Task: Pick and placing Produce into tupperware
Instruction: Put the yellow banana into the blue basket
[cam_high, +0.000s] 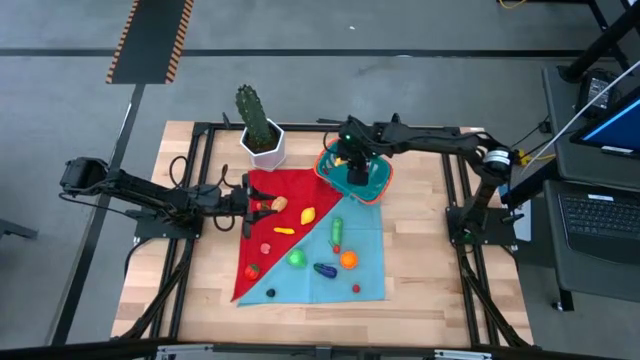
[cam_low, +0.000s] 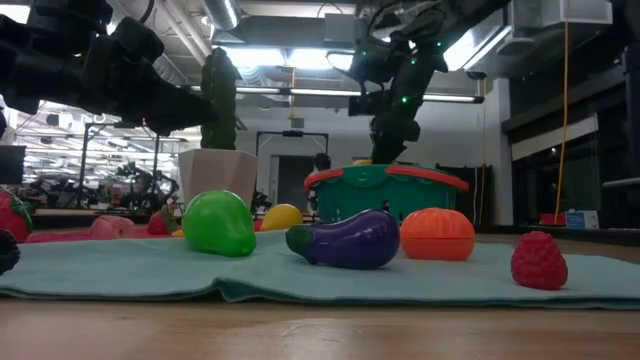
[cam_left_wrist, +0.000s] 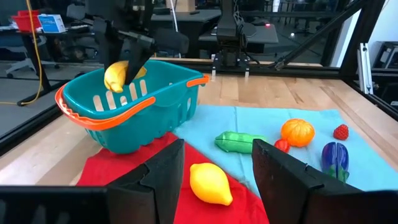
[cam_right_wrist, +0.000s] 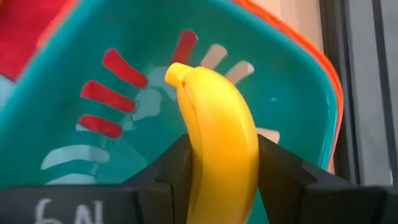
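Note:
The teal tub with an orange rim (cam_high: 375, 186) stands at the far corner of a red and teal cloth (cam_high: 365, 235); it also shows in the left wrist view (cam_left_wrist: 134, 121). My right gripper (cam_high: 355, 165) is over the tub, shut on a yellow banana (cam_right_wrist: 217, 124). My left gripper (cam_high: 260, 205) is open and empty, well above the red part of the cloth. A lemon (cam_left_wrist: 210, 182) lies just ahead of its fingers. A green cucumber (cam_high: 337, 230), orange (cam_high: 348, 259), eggplant (cam_high: 325, 269), green pear (cam_high: 297, 258) and small red fruits lie on the cloth. My right gripper pinches the banana's two flat sides (cam_right_wrist: 214, 155) between its two fingers. The fingers come from above, pointing down into the tub. The banana's free end (cam_right_wrist: 177, 73) reaches past the fingertips toward the tub's floor (cam_right_wrist: 149, 102). The banana (cam_left_wrist: 117, 76) hangs clear at rim height.
A tall green cactus (cam_high: 255, 112) in a white pot (cam_high: 266, 148) stands at the far edge, left of the tub. Black frame rails (cam_high: 455, 200) run along the table's sides. Bare wood (cam_high: 420, 240) lies right of the cloth.

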